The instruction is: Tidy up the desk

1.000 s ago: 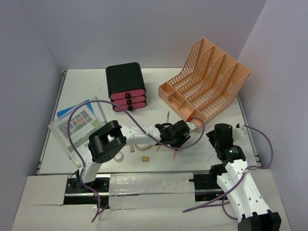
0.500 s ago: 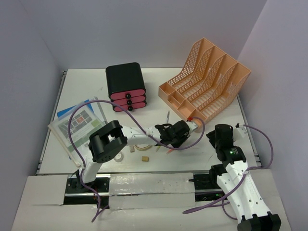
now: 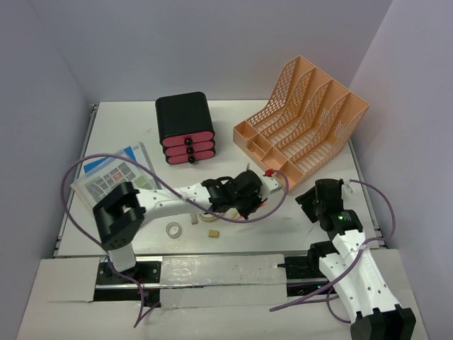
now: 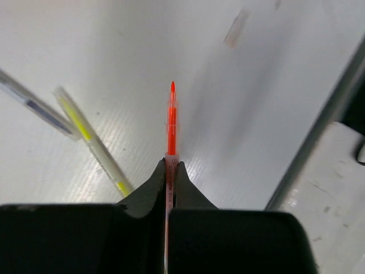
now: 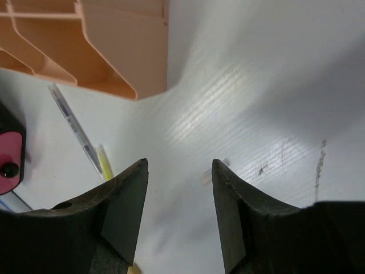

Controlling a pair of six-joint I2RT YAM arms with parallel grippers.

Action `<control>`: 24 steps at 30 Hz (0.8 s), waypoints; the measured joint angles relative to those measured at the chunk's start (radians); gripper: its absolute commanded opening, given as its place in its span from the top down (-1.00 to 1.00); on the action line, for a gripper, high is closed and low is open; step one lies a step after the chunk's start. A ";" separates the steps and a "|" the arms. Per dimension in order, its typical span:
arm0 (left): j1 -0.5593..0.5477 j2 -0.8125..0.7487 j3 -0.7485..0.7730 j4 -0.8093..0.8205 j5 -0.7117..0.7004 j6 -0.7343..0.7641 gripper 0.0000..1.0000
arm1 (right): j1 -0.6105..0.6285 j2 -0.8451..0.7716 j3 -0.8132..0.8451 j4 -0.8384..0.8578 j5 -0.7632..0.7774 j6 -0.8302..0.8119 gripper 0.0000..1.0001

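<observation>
The desk (image 3: 127,120) is the wide white tabletop. My left gripper (image 4: 171,166) is shut on an orange highlighter (image 4: 171,120), whose tip sticks out past the fingertips above the desk (image 4: 256,85). In the top view that gripper (image 3: 251,202) hovers mid-desk, in front of the file rack. A yellow highlighter (image 4: 94,145) and a clear pen (image 4: 34,108) lie on the desk to its left. My right gripper (image 5: 179,165) stands open over bare desk (image 5: 256,85), holding nothing. In the top view it (image 3: 311,200) is at the right.
A peach mesh file rack (image 3: 301,117) stands at the back right, and a black box with pink drawers (image 3: 185,127) at the back centre. Booklets (image 3: 113,177) lie at the left. A tape roll (image 3: 173,229) and a small tan block (image 3: 212,231) sit near the front edge.
My left gripper has shut on the orange highlighter and raised it off the desk, and the left arm's elbow has swung left. The right arm has shifted slightly.
</observation>
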 measured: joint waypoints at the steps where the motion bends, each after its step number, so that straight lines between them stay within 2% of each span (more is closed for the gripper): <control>1: 0.003 -0.034 0.000 -0.002 0.006 0.011 1.00 | 0.000 0.011 -0.002 -0.007 -0.017 0.018 0.03; 6: 0.044 -0.168 -0.001 -0.006 0.056 0.039 1.00 | 0.001 0.089 -0.005 -0.035 -0.063 0.097 0.10; 18: 0.267 -0.362 -0.127 -0.022 0.130 0.076 1.00 | 0.041 0.388 0.044 -0.051 -0.062 0.152 0.16; 24: 0.298 -0.437 -0.176 -0.009 0.152 0.111 1.00 | 0.108 0.456 0.097 -0.049 -0.053 0.183 0.16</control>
